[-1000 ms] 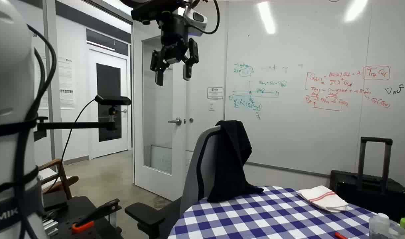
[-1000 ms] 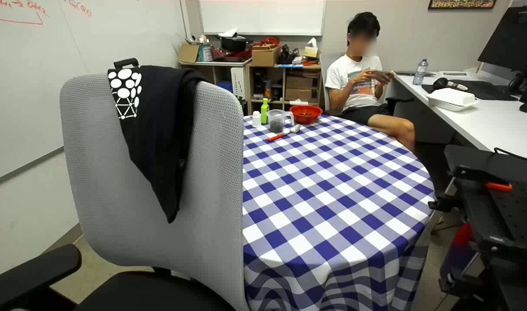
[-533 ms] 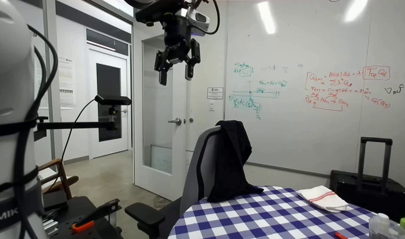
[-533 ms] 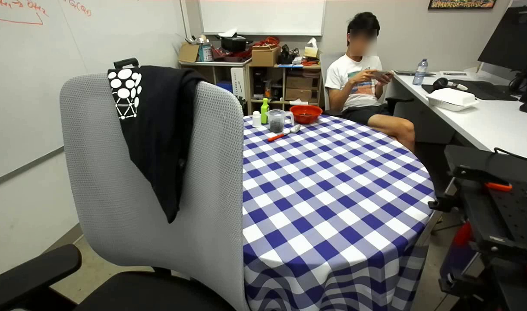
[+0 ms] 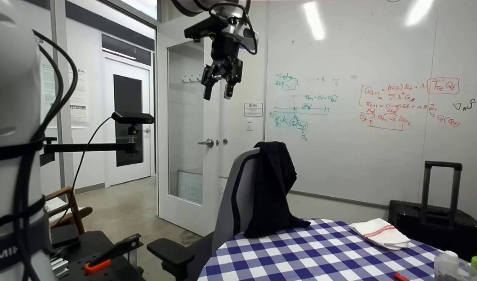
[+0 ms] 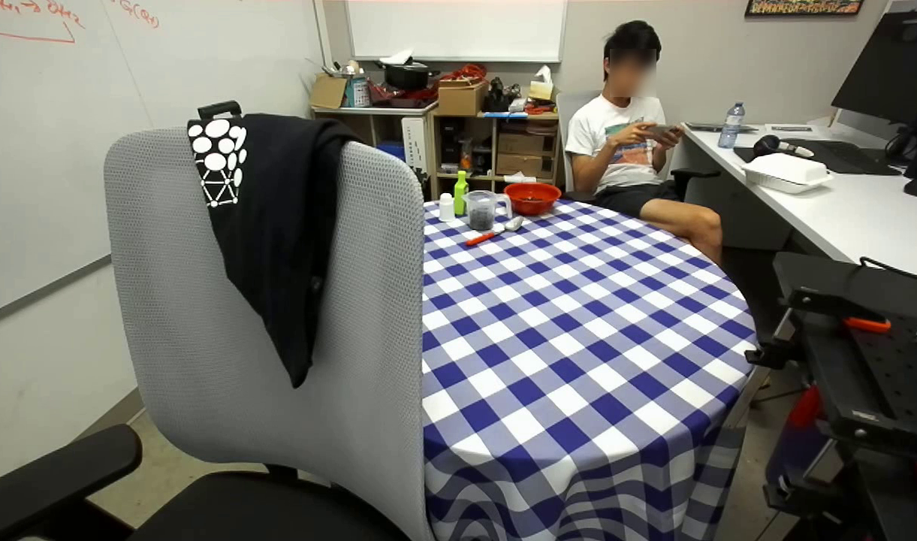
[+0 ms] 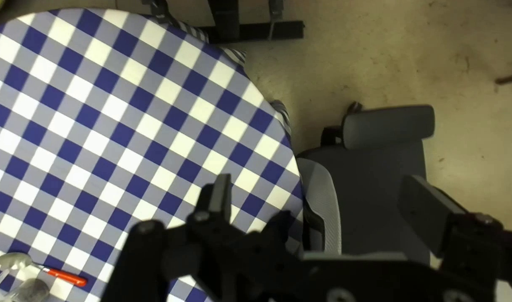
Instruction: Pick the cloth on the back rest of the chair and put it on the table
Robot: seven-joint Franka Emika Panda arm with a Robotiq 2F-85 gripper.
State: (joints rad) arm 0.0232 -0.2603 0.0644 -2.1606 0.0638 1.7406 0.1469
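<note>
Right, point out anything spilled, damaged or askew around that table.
Only the black cloth looks askew: it hangs unevenly over the chair's back rest, one end narrowing to a point, the other seemingly trailing onto the checkered table. I see no spill or damage.

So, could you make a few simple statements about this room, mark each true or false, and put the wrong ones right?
1. The black cloth hangs over the back rest of the chair. True.
2. The gripper is clamped on the cloth. False: the gripper is open, apart from the cloth.
3. A folded white towel lies on the table. True.
4. The bowl on the table is blue. False: it is red.
5. The suitcase handle is pushed down. False: it is raised.
6. A red-handled spoon lies on the table. True.
</note>
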